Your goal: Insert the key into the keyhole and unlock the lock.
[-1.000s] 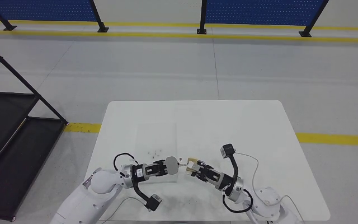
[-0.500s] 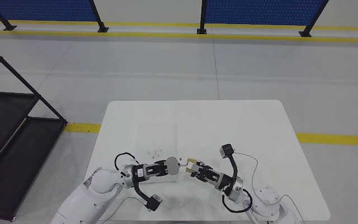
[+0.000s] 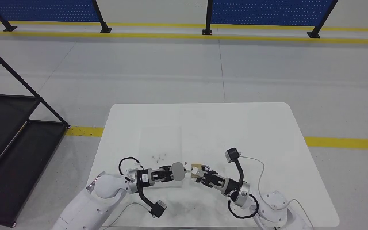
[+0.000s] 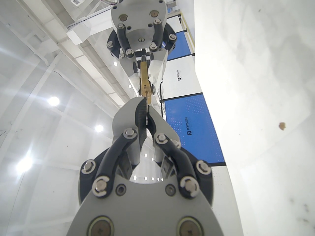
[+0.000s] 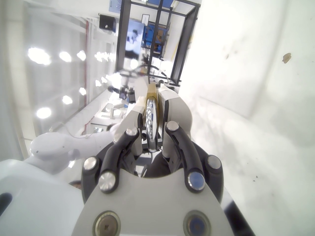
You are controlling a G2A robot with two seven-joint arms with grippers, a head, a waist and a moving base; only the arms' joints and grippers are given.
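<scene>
Two pieces are meeting over the near part of the table (image 3: 259, 132): the key (image 4: 148, 100) and the lock (image 4: 144, 74). The key is lying thin and edge-on between the dark ribbed pads (image 4: 140, 114) of the left gripper (image 4: 147, 114), which is pinching it tight, with only the tip sticking out toward the lock. That tip is touching the end of the brass body, or sitting just at it. I am not managing to tell whether it is inside the lock, since the spot is very small from the left wrist camera. The right gripper (image 5: 153, 106) is clamping the lock by its flat sides, with the silver shackle (image 5: 150, 124) curving back between its fingers. From above, I am seeing both grippers facing each other tip to tip, with the lock between them. A small tan crumb (image 4: 282, 125) is lying on the table, well apart from them. Beyond the table, a yellow line (image 3: 333, 141) is running across the grey floor (image 3: 172, 75), a black rack (image 3: 23, 144) is standing at the left, and blue barrier panels (image 3: 264, 11) are lining the far side.
</scene>
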